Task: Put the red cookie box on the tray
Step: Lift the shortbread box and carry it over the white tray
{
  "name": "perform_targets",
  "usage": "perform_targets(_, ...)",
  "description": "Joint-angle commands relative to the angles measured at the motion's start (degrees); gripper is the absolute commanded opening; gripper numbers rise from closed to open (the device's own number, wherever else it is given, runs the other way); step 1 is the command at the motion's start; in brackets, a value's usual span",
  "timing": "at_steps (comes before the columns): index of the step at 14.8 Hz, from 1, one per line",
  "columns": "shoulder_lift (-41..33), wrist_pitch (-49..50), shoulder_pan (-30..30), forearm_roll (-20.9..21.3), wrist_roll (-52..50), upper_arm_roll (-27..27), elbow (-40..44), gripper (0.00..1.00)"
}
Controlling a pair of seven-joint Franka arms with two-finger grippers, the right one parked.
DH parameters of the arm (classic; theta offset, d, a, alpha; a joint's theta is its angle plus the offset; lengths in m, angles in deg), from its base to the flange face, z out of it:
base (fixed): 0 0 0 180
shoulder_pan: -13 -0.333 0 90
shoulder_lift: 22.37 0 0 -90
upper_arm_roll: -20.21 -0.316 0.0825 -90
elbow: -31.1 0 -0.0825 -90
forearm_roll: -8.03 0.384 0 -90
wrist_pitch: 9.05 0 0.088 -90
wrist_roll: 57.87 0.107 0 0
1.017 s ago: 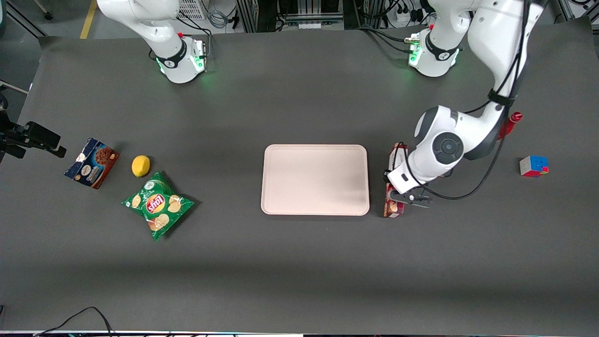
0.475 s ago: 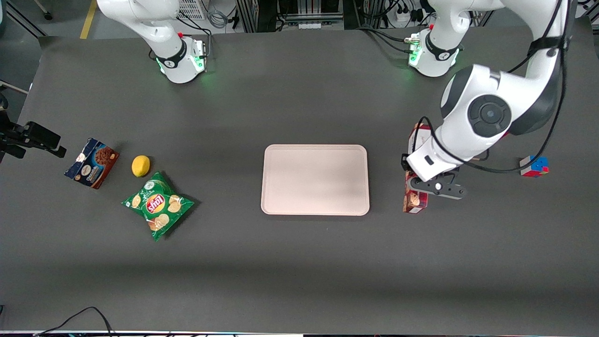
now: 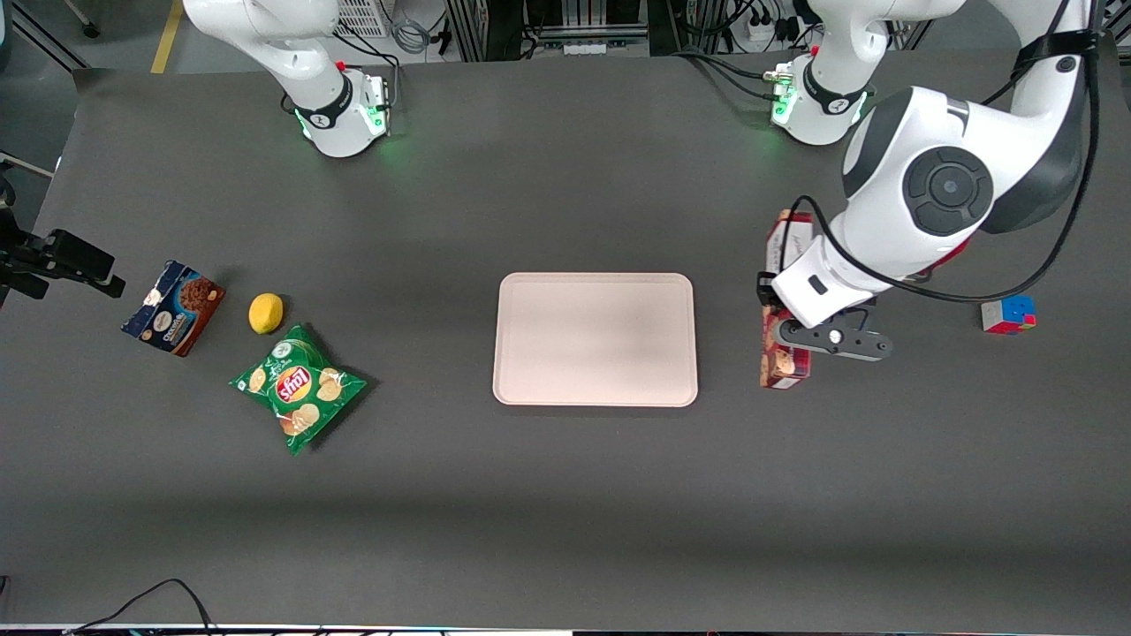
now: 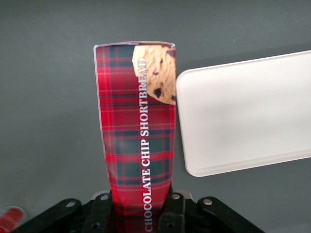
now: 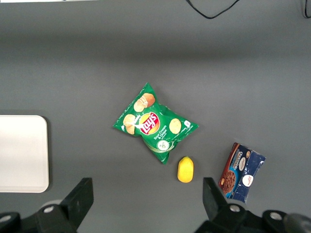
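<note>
Table [image 3: 565,512]: dark mat, wide bare stretches around the tray.
Tray [image 3: 595,339]: pale pink, flat at the table's middle, its surface bare, rounded rim free all round.
Cookie box [image 3: 781,358]: red tartan, held lifted at the tray's 3 o'clock, just beside its short edge, a gap between.
Gripper [image 4: 141,213]: fingers closed on the cookie box's middle.
</note>
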Motion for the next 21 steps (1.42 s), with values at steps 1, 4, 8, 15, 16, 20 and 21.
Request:
perform_targets(1,0.77,-1.17,0.69,-1.53,-9.78,3.53,0.54,0.00)
perform_targets(4,3.05,-5.03,0.87,-0.74,-19.46,9.41,0.01,0.00)
perform_targets(8,7.53,-10.57,1.83,0.14,-21.94,12.42,-0.95,0.00)
perform_targets(15,13.77,-27.19,2.27,6.47,-22.82,11.81,-9.75,0.00)
perform_targets(16,14.74,-28.33,2.27,7.17,-23.44,11.72,-9.75,0.00)
perform_targets(20,18.26,-30.27,2.36,12.79,-28.26,11.72,-9.75,0.00)
perform_targets(21,19.05,-30.45,2.36,13.84,-28.45,11.63,-9.75,0.00)
